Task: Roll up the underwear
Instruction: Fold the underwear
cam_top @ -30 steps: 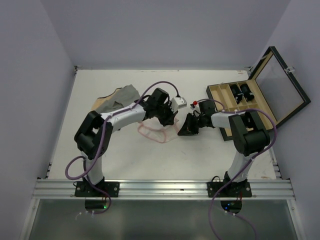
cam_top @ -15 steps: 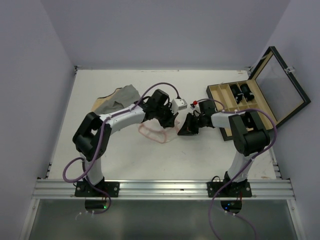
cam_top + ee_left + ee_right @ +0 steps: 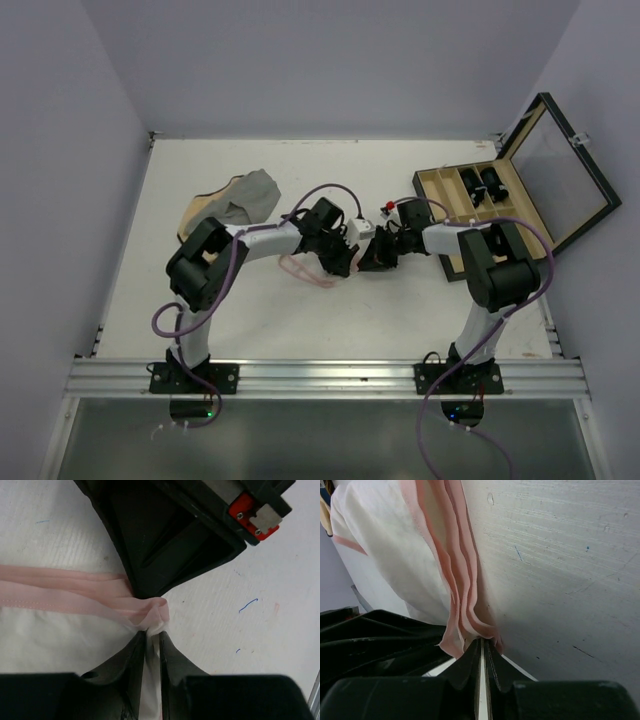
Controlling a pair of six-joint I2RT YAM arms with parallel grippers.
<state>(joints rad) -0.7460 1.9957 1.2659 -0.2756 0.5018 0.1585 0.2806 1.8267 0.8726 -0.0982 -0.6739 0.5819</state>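
Standing at the near edge, I see both arms stretched in toward the middle of the white tabletop [image 3: 420, 310], their heads almost nose to nose. The underwear [image 3: 303, 272] lies on it just left of where they meet. Its white cloth is nearly lost against the surface, and its pink-red trim traces a loose loop.

The left pincer [image 3: 343, 262] is down on the garment's right end. Seen from that wrist, the left pincer [image 3: 152, 636] has only a narrow slit between its fingers. White fabric runs through the slit and bunches into a small pink fold at the tips, but it is opening to let go of the cloth.

The right pincer [image 3: 368, 262] faces it from the other side. Up close, the right pincer [image 3: 482, 644] has its fingers pressed almost together on several stacked layers of trim, which fan away across the tabletop. Its black body sits right against the bunched end; whether the two pincers touch I cannot tell.

Behind the left arm, a grey cloth [image 3: 255, 190] lies partly over a tan cloth [image 3: 200, 210], apart from the underwear. At the right edge an open wooden case [image 3: 440, 196] stands with its lid raised and dark items in its compartments.
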